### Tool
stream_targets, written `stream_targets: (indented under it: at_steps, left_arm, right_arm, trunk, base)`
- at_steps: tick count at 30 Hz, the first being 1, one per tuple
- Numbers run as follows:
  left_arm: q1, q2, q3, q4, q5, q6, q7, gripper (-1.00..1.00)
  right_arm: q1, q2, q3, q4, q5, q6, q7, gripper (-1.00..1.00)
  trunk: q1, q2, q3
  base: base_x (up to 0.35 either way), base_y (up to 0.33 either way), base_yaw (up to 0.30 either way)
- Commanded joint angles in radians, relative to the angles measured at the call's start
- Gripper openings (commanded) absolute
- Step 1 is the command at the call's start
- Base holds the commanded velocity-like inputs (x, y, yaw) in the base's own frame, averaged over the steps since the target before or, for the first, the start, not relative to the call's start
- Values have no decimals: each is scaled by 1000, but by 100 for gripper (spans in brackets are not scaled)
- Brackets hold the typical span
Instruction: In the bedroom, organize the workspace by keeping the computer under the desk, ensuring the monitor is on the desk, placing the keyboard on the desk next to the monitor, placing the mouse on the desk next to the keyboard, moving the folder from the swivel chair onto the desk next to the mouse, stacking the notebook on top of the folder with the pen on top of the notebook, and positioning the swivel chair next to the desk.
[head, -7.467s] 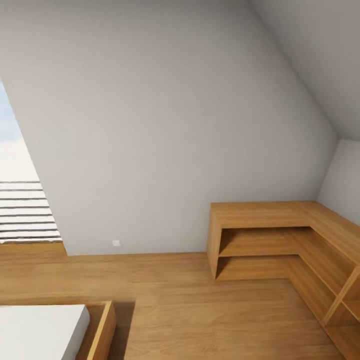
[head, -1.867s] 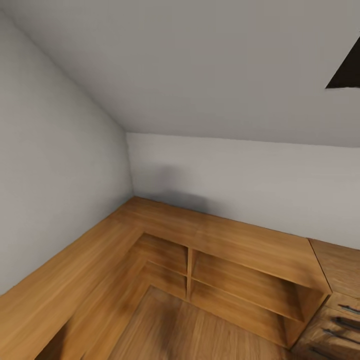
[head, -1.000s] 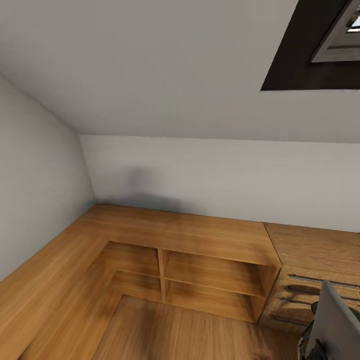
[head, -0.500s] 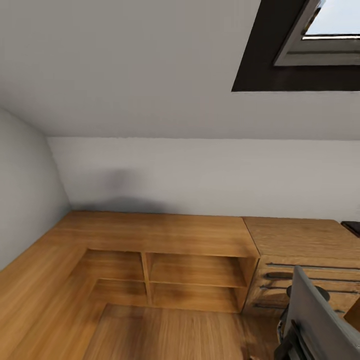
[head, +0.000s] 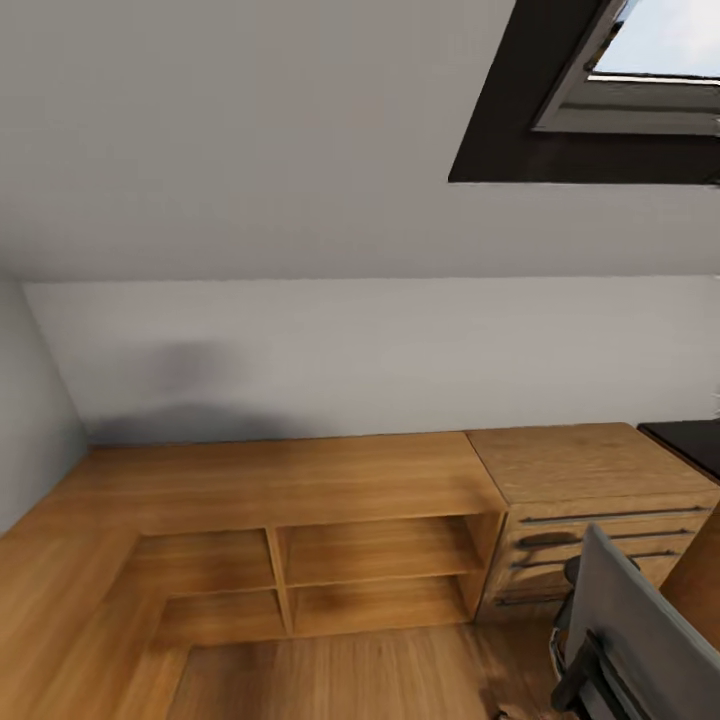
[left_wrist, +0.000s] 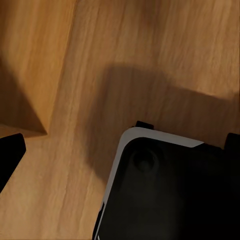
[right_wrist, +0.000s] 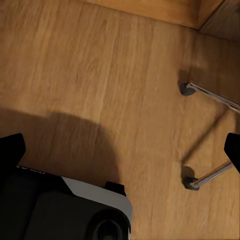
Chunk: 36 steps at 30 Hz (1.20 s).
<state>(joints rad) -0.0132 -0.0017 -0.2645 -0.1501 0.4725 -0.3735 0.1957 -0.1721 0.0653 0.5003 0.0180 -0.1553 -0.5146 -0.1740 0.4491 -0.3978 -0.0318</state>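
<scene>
the grey-backed swivel chair (head: 640, 630) with chrome legs (right_wrist: 212, 135) sits at 4 o'clock in the head view, just before a wooden cabinet with long metal bar handles (head: 590, 515); a glossy black desk corner (head: 690, 445) shows at 3 o'clock; low wooden shelving (head: 300, 530) spans the wall; both grippers' fingertips stand well apart over the wood floor (right_wrist: 100, 75)

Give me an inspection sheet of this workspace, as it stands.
Surface: desk, glossy black corner at the head view's right edge.
Job's things: swivel chair, grey back, in front of the wooden cabinet.
Clutter: nothing seen.
Pincers: left pincer open, right pincer open, both holding nothing, over the wood floor.
Cables: nothing seen.
Surroundings: low open shelf unit, skylight, sloped ceiling.
</scene>
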Motion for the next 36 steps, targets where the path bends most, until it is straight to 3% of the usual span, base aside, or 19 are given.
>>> stream_targets:
  at_steps: [1,36]
  left_arm:
    - [-1,0,-9,0,4,-2,7,100]
    - [-1,-1,-9,0,5,-2,7,100]
  right_arm:
    - [-1,1,9,2,-9,-4,-2,100]
    - [-1,1,9,2,-9,-4,-2,100]
  trunk:
    - [1,-2,-2]
    - [1,-2,-2]
  base:
    - [130,220,-275]
    - [19,18,-275]
